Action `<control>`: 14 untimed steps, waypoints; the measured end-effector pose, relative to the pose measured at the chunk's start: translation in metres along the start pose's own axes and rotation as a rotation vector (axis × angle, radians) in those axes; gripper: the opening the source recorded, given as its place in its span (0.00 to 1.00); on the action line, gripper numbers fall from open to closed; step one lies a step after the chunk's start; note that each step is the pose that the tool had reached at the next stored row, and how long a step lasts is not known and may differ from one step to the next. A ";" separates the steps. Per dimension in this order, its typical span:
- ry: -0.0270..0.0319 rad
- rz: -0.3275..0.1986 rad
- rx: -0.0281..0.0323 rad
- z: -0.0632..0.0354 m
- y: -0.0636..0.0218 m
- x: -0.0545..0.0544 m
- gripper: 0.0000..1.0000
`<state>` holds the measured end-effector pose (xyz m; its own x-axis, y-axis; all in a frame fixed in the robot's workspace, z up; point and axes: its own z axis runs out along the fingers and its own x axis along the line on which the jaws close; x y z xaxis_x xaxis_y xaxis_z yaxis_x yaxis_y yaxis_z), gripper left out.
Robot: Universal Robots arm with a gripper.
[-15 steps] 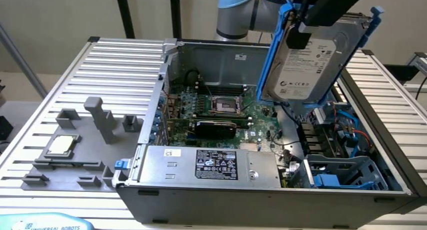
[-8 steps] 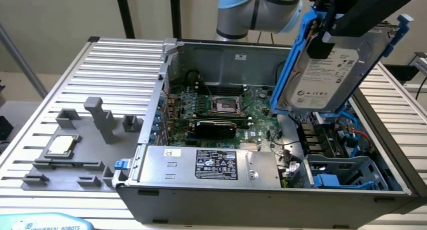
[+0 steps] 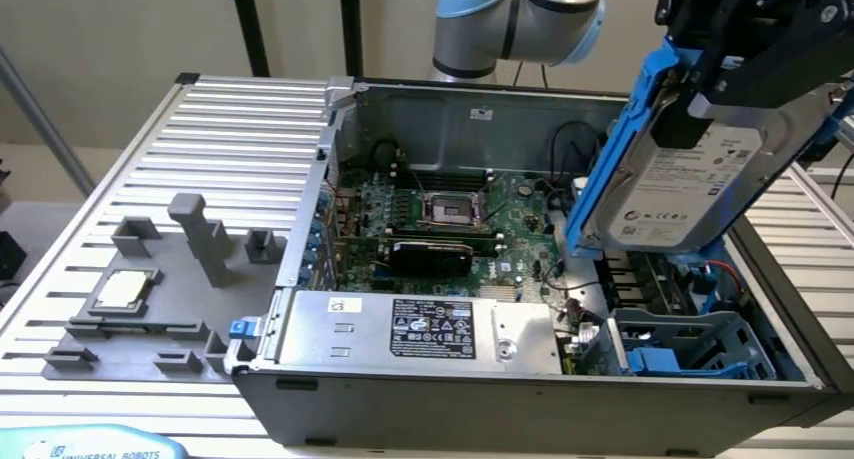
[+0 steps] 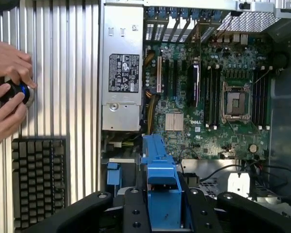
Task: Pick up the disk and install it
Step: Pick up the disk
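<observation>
Fingers clamped on the disk by its blue carrier — it hangs over the open computer case at the exterior view's right, long axis steeply tilted, nearly on end — and the drive cage sits below it, a blue piece already inside

The flat rectangular silver-grey disk looks like dull brushed metal under a white paper label. Its blue carrier bracket is smooth, slightly glossy plastic. The open grey computer case is matt sheet metal. The ribbed silver table gleams faintly like bare aluminium, and the grey fixture tray looks like matt plastic.
</observation>
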<state>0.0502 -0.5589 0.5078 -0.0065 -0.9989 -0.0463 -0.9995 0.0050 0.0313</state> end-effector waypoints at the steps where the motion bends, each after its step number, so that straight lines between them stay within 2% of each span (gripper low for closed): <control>1: -0.0001 0.000 0.0000 -0.0001 -0.0018 0.004 0.33; 8: 0.0001 0.000 0.0000 -0.0003 -0.0174 0.027 0.33; 14: -0.0002 0.000 0.0000 0.0086 -0.0438 0.031 0.33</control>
<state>0.0936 -0.5893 0.4965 -0.0065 -0.9989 -0.0464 -0.9995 0.0051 0.0313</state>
